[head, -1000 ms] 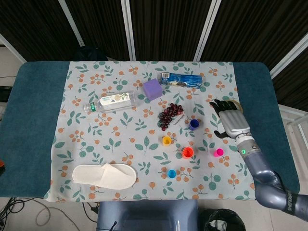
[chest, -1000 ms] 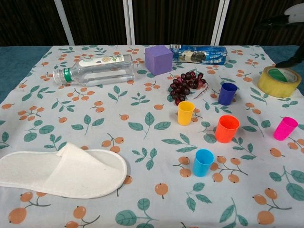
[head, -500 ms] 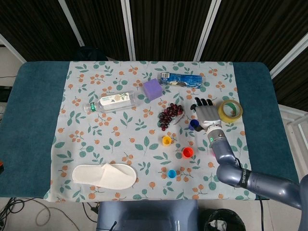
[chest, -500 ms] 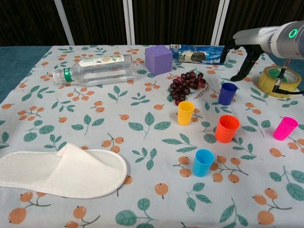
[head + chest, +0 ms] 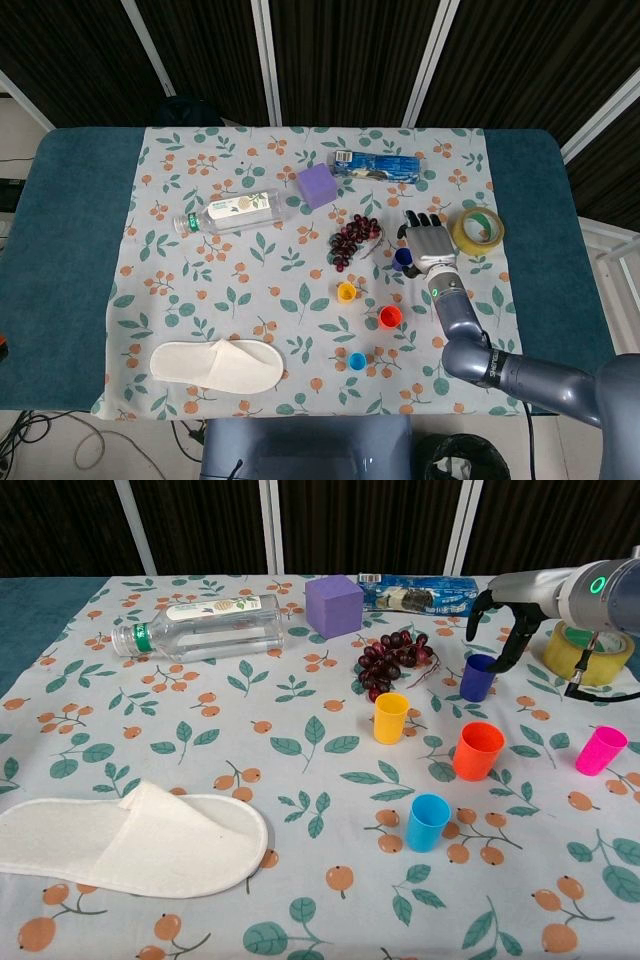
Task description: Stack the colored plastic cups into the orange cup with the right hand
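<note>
The orange cup [image 5: 477,751] [image 5: 390,317] stands upright right of centre. Around it are a yellow cup [image 5: 390,718] [image 5: 347,291], a light blue cup [image 5: 428,822] [image 5: 357,360], a pink cup [image 5: 600,750] and a dark blue cup [image 5: 479,677] [image 5: 402,258]. My right hand [image 5: 505,615] [image 5: 428,240] hovers just over the dark blue cup's far right side. Its fingers [image 5: 520,640] are spread and point down beside the rim. I see nothing held in it. In the head view my right forearm hides the pink cup. The left hand is out of both views.
Grapes [image 5: 390,660] lie just left of the dark blue cup. A yellow tape roll [image 5: 588,650] sits to its right. A purple cube [image 5: 334,605], a blue snack packet [image 5: 418,593] and a lying water bottle [image 5: 205,628] are further back. A white slipper [image 5: 130,840] lies front left.
My right hand has swung in from the table's right side to the dark blue cup and come down closer to its rim. The cups have not moved.
</note>
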`<state>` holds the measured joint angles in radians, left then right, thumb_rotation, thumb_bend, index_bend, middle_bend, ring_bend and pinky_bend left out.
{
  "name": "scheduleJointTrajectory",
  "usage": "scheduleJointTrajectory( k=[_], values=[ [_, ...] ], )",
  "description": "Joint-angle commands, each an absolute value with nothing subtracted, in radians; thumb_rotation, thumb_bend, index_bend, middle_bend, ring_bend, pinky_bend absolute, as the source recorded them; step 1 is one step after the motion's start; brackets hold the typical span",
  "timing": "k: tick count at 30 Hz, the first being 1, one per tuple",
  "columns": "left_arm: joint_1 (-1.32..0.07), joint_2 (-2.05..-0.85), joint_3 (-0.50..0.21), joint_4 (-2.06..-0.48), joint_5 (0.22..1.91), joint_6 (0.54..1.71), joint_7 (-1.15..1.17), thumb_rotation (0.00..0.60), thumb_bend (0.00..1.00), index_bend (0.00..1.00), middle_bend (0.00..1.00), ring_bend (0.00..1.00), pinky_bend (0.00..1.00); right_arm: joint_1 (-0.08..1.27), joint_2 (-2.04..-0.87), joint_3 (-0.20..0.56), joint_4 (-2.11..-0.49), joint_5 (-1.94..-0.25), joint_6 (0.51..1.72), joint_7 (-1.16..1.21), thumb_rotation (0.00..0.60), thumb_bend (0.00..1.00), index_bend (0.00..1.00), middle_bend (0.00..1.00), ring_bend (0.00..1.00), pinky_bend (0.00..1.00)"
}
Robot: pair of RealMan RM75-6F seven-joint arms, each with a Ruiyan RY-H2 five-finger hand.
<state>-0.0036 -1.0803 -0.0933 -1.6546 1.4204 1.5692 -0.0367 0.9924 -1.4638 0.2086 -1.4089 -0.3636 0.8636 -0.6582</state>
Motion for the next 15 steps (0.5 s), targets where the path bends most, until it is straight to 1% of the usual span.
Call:
scheduleJointTrajectory(
  k=[1, 15],
  values=[
    [-0.004, -1.081, -0.094, -1.654, 1.42, 1.569, -0.036, 0.6, 0.82, 0.09, 0.0, 0.0, 0.1, 0.992, -1.479, 0.205, -1.385, -0.371, 0.853, -0.642, 0.6, 0.36, 0.32, 0.0, 0.0, 0.0],
    [-0.004, -1.08, -0.095, -1.652, 1.416, 1.567, -0.037, 0.6, 0.82, 0.09, 0.0, 0.0, 0.1, 0.988, -1.509, 0.192, -1.33, -0.391, 0.826, -0.6, 0.6, 0.36, 0.38, 0.0, 0.0, 0.0]
  ],
)
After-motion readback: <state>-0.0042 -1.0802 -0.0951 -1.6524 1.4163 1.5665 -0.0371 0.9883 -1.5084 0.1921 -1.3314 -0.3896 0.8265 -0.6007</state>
